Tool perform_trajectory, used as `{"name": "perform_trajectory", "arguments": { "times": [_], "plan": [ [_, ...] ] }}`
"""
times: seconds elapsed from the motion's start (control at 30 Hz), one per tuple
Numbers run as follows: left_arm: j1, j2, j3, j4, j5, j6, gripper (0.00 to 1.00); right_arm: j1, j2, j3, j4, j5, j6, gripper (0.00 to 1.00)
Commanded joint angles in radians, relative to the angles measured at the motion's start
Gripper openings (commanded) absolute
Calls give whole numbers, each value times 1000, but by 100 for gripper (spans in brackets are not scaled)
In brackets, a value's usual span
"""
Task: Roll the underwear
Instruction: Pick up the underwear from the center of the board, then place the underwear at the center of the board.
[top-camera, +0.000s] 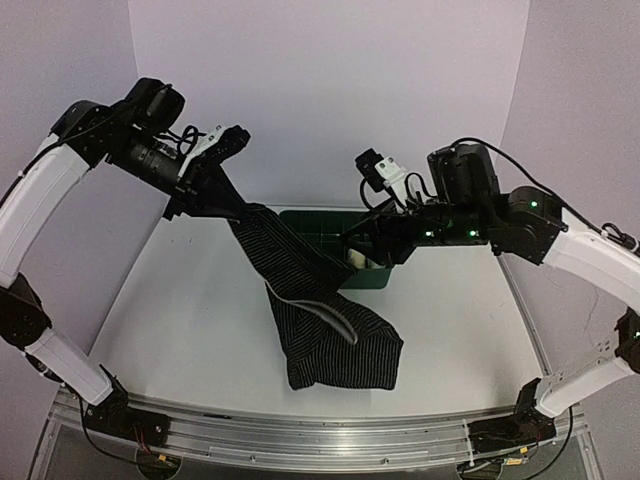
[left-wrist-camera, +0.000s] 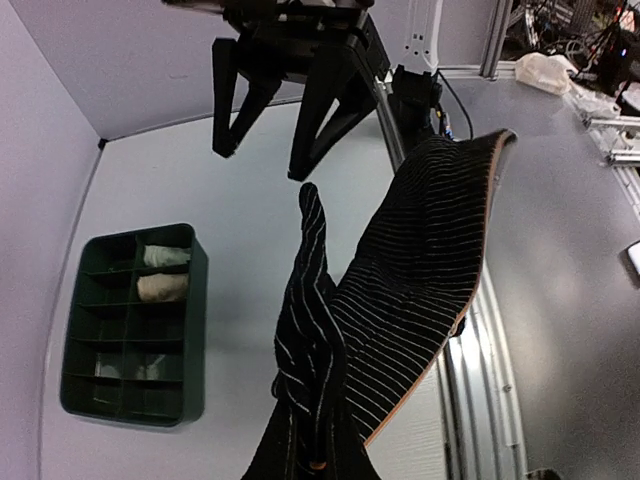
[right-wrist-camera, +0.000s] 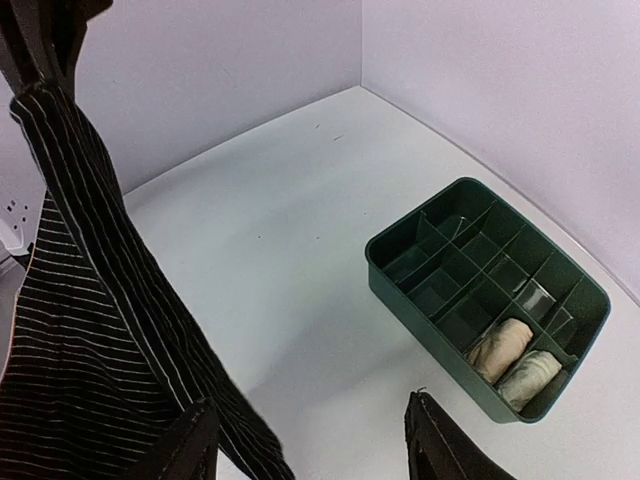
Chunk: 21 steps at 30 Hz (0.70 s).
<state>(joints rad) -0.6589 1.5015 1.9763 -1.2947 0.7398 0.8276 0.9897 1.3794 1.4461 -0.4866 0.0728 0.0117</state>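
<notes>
Pale purple walls (top-camera: 330, 80) stand round a smooth white worktop (top-camera: 190, 330). Soft black underwear (top-camera: 320, 320) with thin white stripes hangs in a long slope. Its top is pinched in the left gripper (top-camera: 222, 205), which is squeezed tight, high over the back left of the worktop. Its bottom hangs loose in the air. A dark green plastic tray (right-wrist-camera: 430, 330) with little boxes sits by the back edge. Two boxes at one corner hold a cream roll (right-wrist-camera: 500, 350) and a pale roll (right-wrist-camera: 530, 375). The right gripper (right-wrist-camera: 312, 425) is spread wide, holding nothing, beside the hanging cloth.
</notes>
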Motion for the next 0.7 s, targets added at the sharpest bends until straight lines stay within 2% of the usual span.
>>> {"name": "perform_trajectory", "arguments": {
  "times": [0.0,0.1,0.23,0.33,0.47,0.6,0.67],
  "plan": [
    [17,4,-193,2,31,-152,0,2,-67,-84,29,48,-22,60],
    [76,-20,-408,116,12,-230,0,2,-77,-122,27,21,-19,60],
    [188,32,-553,166,-16,-240,0,11,-33,-164,29,-36,10,58],
    [238,62,-645,205,-69,-199,0,26,66,-179,39,-26,16,58],
    [263,58,-718,224,-120,-144,0,45,258,-122,59,-38,-1,58],
    [265,35,-750,244,-143,-134,0,56,426,-53,174,-97,-78,58],
    [266,32,-747,246,-139,-138,0,63,492,-67,363,-153,-125,59]
  ]
}}
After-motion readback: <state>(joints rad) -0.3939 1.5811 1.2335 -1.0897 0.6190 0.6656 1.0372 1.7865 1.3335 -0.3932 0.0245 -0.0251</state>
